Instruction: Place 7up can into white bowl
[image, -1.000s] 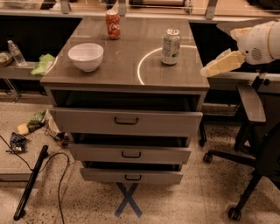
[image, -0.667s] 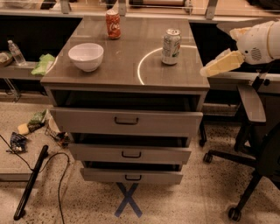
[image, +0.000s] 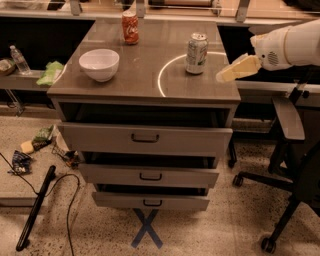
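On the worktop (image: 145, 75) the 7up can (image: 196, 53) stands ungrasped, well apart from the empty white bowl (image: 99, 64). The hand (image: 227, 74) hovers near the can, its gripper open and empty. No step is judged done.

The arm (image: 296, 44) is white, thick and rounded, with a small dark round mark, perhaps a screw. The gripper (image: 234, 71), at the right edge of the table (image: 150, 80), is pale yellow and tapered.

Light: we see dim, warm light.
Glare: bright arc (image: 160, 80) on the tabletop's (image: 145, 55) right half.
Gripper (image: 239, 68): brightly lit, past the right edge.
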